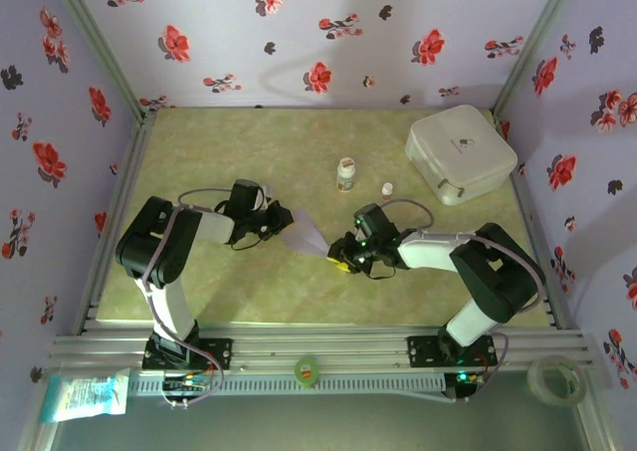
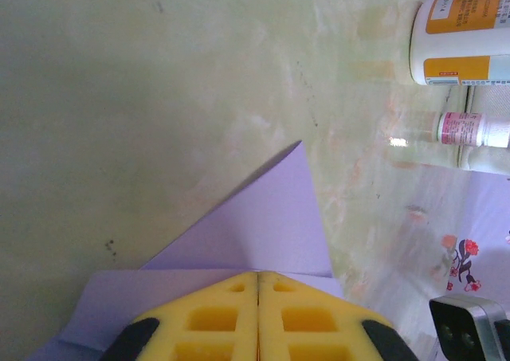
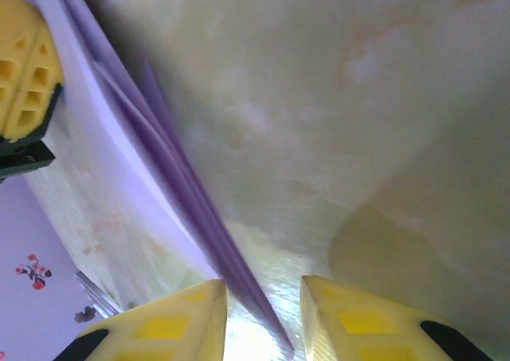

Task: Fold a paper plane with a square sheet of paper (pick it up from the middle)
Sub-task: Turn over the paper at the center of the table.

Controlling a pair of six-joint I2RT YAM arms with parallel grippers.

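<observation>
Yellow fingers (image 2: 199,325) of the left gripper (image 2: 257,321) are pressed together on the folded sheet of paper (image 2: 263,225), near the centre of the counter (image 2: 119,98). Right gripper (image 3: 263,321) is spread, astride the paper's edge. Judged mid-fold; next, close the right gripper on that edge.

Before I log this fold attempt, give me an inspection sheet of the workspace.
Surface: pale green marbled tabletop, faint specks.
Job's things: lilac paper sheet, partly folded, spanning between both grippers.
Clutter: white box, orange-labelled bottle, pink-labelled bottle; green tape roll on front rail.
Grippers: left gripper jaws shut on the sheet; right gripper jaws open, sheet edge between them.
Cables: grey cables looped along both arms.
Surroundings: floral wallpaper walls.
</observation>
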